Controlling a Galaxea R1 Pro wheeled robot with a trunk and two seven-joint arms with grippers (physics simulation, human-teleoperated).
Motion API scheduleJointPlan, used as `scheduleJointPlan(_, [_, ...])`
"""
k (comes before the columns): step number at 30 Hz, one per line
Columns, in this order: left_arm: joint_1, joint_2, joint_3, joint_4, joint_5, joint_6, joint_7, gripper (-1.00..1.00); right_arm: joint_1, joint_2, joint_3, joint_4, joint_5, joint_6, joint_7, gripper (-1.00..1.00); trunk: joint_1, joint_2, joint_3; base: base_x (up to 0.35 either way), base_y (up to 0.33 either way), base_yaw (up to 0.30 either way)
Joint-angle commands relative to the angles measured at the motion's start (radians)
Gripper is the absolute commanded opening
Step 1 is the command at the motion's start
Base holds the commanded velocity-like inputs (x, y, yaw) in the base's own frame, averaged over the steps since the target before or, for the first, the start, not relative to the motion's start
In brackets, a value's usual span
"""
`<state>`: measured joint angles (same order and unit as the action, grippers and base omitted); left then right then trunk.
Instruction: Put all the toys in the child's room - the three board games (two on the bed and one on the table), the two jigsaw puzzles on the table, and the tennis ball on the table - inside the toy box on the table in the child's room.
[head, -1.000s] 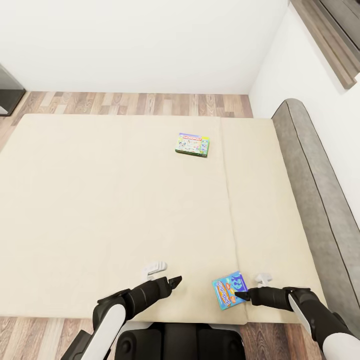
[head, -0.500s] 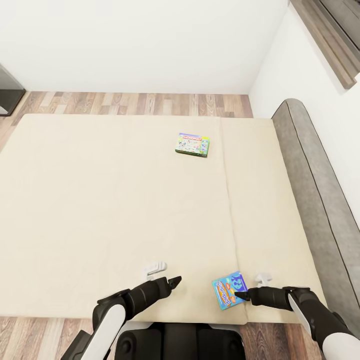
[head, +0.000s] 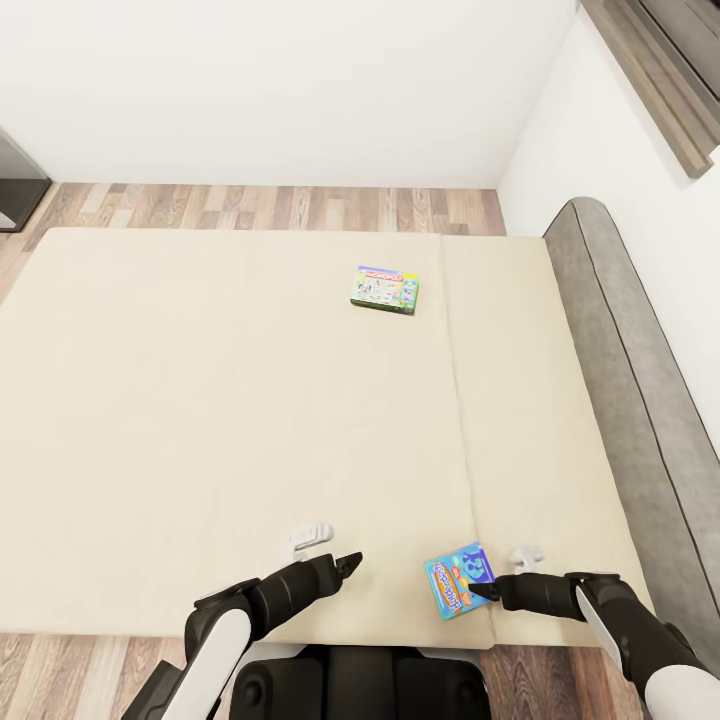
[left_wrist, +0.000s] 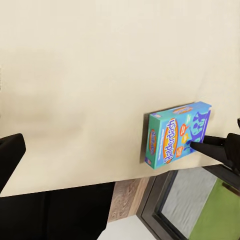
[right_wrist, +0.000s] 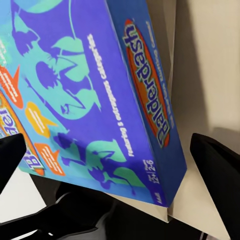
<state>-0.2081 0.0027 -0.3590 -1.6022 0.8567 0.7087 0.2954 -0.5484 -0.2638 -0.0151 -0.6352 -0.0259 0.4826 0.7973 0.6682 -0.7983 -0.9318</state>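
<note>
At bed (head: 230, 400) near edge, right tool (head: 484, 590), fingers apart, straddles blue board game (head: 459, 579): prob. light, stiff, slick; pinch across its thin edge.

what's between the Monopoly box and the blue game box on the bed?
Nothing: in the head view only bare beige mattress and its seam separates the Monopoly box from the blue game box.

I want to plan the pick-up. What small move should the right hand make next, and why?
Probably ease the right hand slightly forward, then shut it: its open fingers stand on either side of the blue Balderdash box at its edge, not yet gripping it on the bed.
</note>
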Motion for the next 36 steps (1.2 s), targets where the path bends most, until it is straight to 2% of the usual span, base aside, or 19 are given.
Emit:
scheduleJointPlan(1, [-0.001, 0.000, -0.001, -0.001, 0.010, 0.002, 0.010, 1.00, 0.000, 0.000, -0.001, -0.001, 0.000, 0.005, 0.002, 1.00, 0.000, -0.001, -0.001, 0.000, 0.000, 0.000])
scheduleJointPlan(7, [0.000, 0.000, -0.001, -0.001, 0.010, 0.002, 0.010, 1.00, 0.000, -0.001, -0.001, -0.003, 0.000, 0.006, 0.013, 1.00, 0.000, -0.001, -0.001, 0.000, 0.000, 0.000])
scheduleJointPlan(19, [0.001, 0.000, -0.001, 0.000, 0.010, 0.002, 0.010, 1.00, 0.001, -0.002, -0.003, -0.007, 0.003, 0.005, 0.133, 1.00, 0.000, -0.001, -0.001, 0.000, 0.000, 0.000])
scheduleJointPlan(36, [0.001, 0.000, -0.001, 0.002, 0.009, 0.002, 0.010, 1.00, 0.000, -0.006, -0.004, -0.008, 0.003, 0.005, 0.152, 1.00, 0.000, -0.001, -0.001, 0.000, 0.000, 0.000])
